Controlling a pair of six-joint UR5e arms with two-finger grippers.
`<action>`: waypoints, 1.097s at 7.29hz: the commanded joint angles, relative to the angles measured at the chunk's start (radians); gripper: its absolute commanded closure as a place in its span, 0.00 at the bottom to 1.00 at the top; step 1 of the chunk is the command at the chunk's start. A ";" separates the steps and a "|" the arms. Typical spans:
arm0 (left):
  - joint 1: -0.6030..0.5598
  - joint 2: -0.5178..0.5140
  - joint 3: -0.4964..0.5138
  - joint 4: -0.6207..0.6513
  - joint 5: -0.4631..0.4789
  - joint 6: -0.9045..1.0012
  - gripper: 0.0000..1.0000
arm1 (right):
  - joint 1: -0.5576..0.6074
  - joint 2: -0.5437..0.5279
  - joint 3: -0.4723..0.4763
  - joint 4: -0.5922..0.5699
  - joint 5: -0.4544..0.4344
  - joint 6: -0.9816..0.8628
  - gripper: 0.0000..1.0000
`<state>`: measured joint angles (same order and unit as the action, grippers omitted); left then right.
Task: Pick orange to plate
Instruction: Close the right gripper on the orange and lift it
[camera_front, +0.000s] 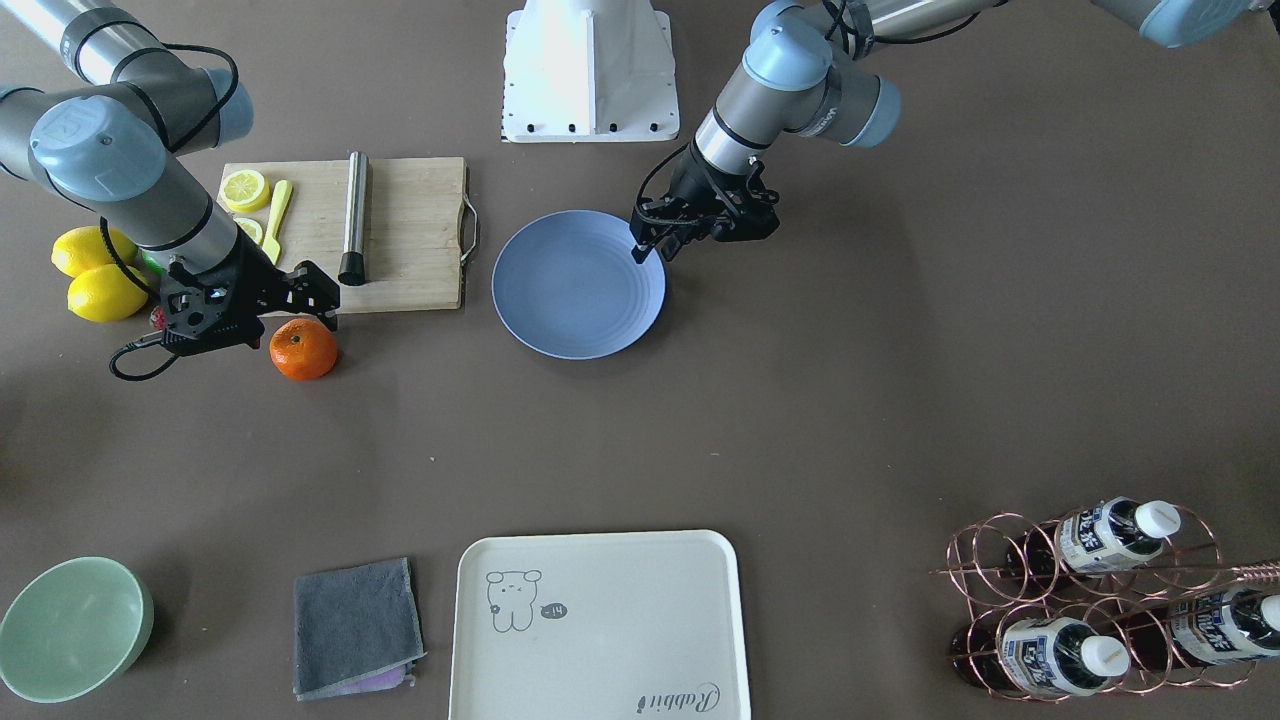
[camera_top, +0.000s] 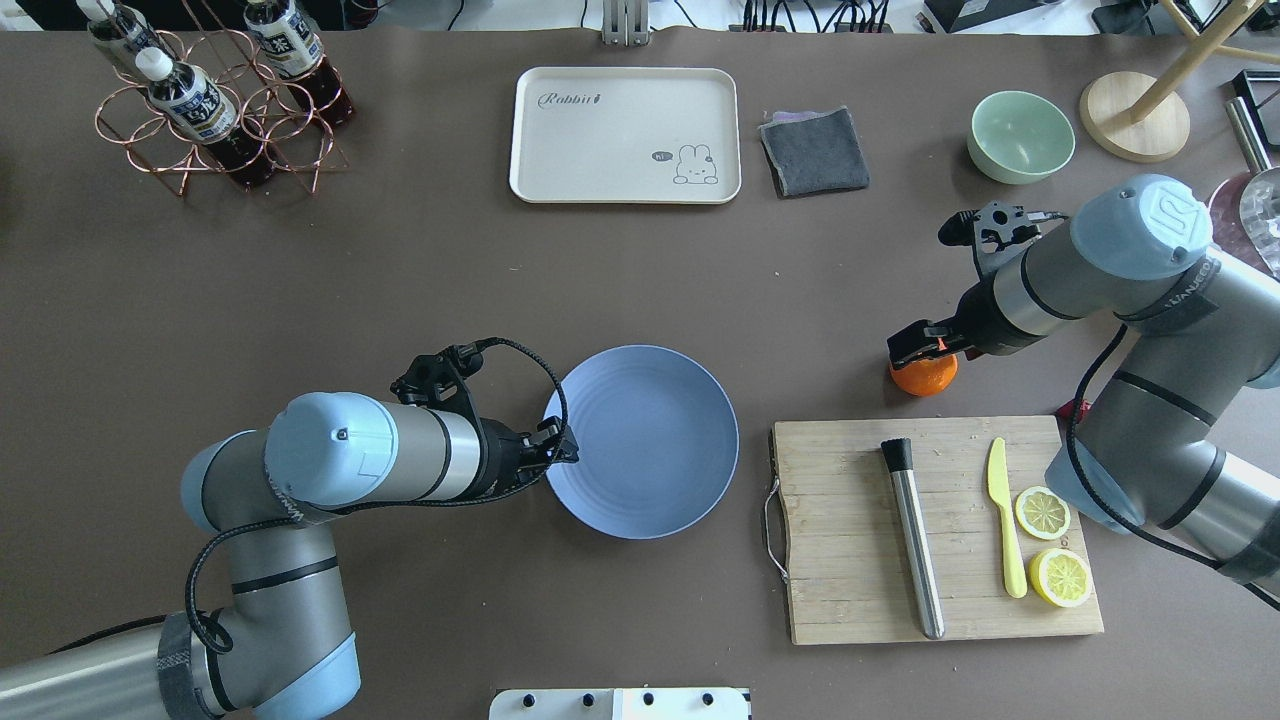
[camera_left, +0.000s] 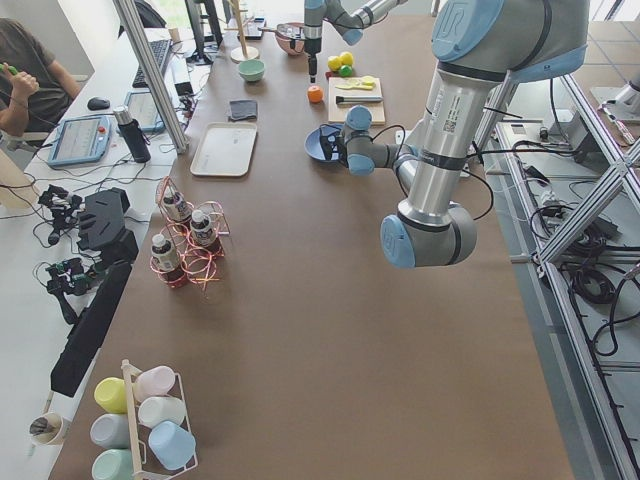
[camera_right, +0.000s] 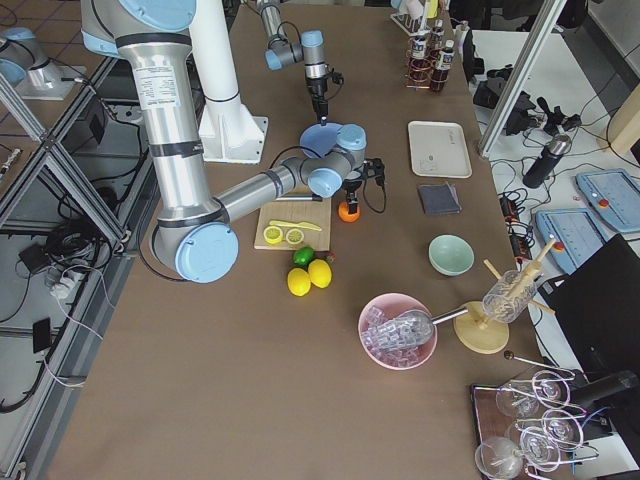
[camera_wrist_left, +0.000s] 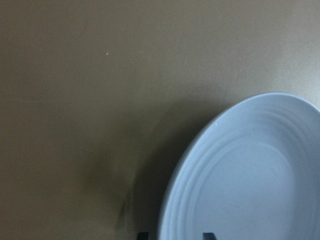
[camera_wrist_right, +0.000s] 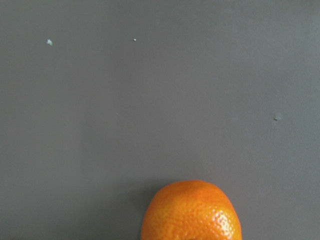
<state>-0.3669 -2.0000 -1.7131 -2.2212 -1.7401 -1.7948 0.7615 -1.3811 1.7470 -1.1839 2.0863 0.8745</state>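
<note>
The orange (camera_front: 303, 350) (camera_top: 924, 375) lies on the brown table just off the cutting board's corner, and fills the bottom edge of the right wrist view (camera_wrist_right: 190, 212). My right gripper (camera_front: 318, 300) (camera_top: 920, 345) hangs directly over it, open, with its fingers spread about the fruit's width; no fingertips show in its wrist view. The periwinkle plate (camera_front: 560, 300) (camera_top: 660, 470) (camera_wrist_left: 250, 175) sits empty at the table's middle. My left gripper (camera_front: 650, 245) (camera_top: 565, 450) is open over the plate's rim, with one fingertip on each side of the rim in the left wrist view.
A wooden cutting board (camera_front: 410, 250) carries a steel rod (camera_front: 353, 215), a yellow knife and lemon slices. Two lemons (camera_front: 95, 270) lie behind the right arm. On the far side are a cream tray (camera_front: 598, 625), a grey cloth (camera_front: 355, 625), a mint bowl (camera_front: 70, 628) and a bottle rack (camera_front: 1100, 600).
</note>
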 joint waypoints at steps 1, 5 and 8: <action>-0.001 0.000 -0.002 0.000 0.001 0.000 0.05 | -0.013 0.005 -0.043 0.000 -0.037 -0.052 0.02; -0.007 0.001 -0.006 0.000 -0.001 0.000 0.05 | -0.019 0.047 -0.081 0.004 -0.032 -0.055 0.83; -0.100 0.020 -0.109 0.109 -0.075 0.014 0.05 | -0.014 0.187 0.027 -0.177 0.003 0.057 1.00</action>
<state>-0.4118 -1.9918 -1.7630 -2.1887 -1.7639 -1.7915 0.7455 -1.2847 1.7114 -1.2345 2.0688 0.8566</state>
